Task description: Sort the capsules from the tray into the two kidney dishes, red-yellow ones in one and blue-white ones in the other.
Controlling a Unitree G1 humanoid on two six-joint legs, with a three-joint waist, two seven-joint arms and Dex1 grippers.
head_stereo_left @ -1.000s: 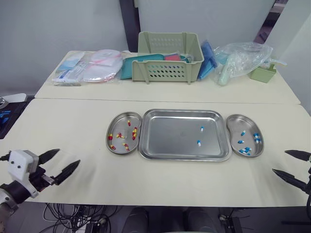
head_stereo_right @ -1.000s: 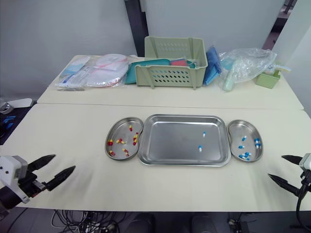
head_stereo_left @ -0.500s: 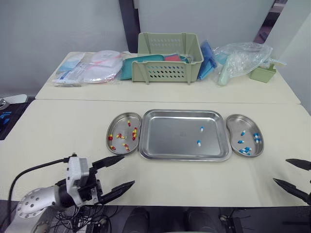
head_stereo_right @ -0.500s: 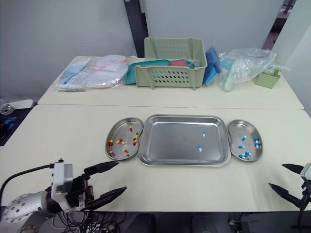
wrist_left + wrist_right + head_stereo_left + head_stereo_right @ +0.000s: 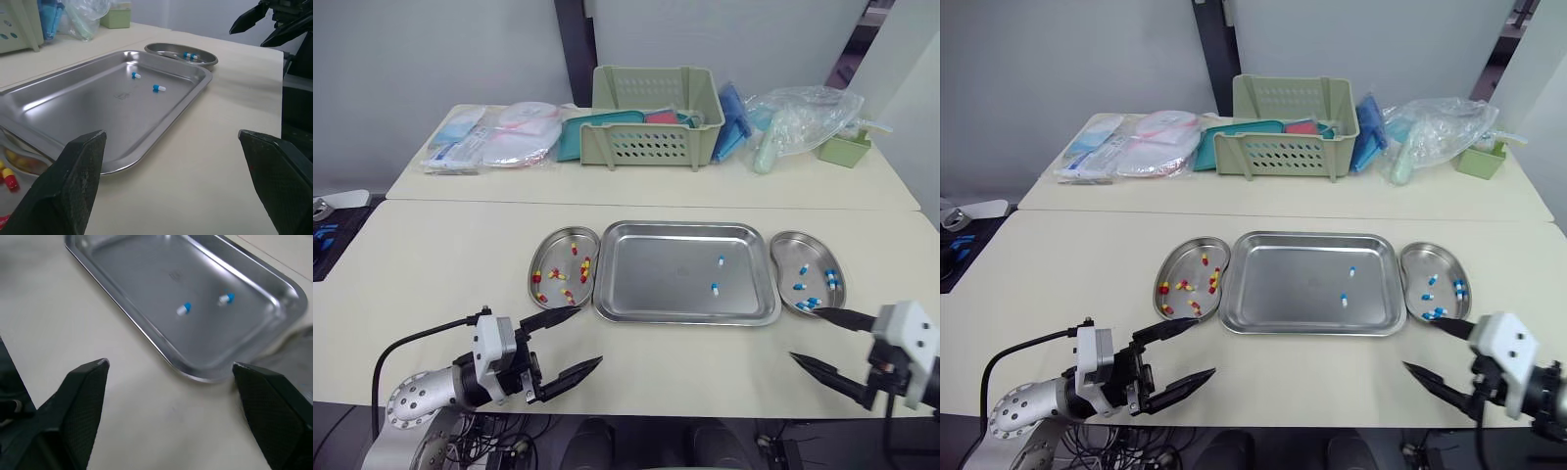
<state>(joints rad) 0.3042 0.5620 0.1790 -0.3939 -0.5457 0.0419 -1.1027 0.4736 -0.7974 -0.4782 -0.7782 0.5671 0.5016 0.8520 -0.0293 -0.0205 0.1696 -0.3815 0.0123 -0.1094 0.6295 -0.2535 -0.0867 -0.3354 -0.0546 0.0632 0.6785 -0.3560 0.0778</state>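
Two blue-white capsules lie in the right half of the tray (image 5: 646, 279), well apart from its walls: the nearer capsule (image 5: 714, 288) and, just past it at 12 o'clock, the farther capsule (image 5: 721, 260). Each seems to have its long axis running roughly 12 to 6 o'clock, though they are small and this is hard to be sure of. No red-yellow capsule shows in the tray; those sit in the left kidney dish (image 5: 560, 240), touching the tray's left side, while the right kidney dish (image 5: 798, 257), just beside the tray's right side, holds the blue-white ones. The right gripper (image 5: 803, 333) hovers over the table (image 5: 431, 264) near the tray's front right corner, its two fingers spread wide apart and empty. From there the nearer capsule lies at about 10 o'clock and the right kidney dish at about 12 o'clock. The left gripper (image 5: 590, 336) is likewise spread wide and empty, low over the table off the tray's front left corner, with the capsules at about 2 o'clock and clearly farther off. So the right arm looks better placed, both for the pick and for the drop. What stands between is the tray's raised rim, which the fingers would have to clear. One right fingertip also sits close to the near edge of the right kidney dish. The basket (image 5: 656, 116), packets (image 5: 499, 137) and plastic bag (image 5: 803, 113) sit far back at 12 o'clock, out of the way.
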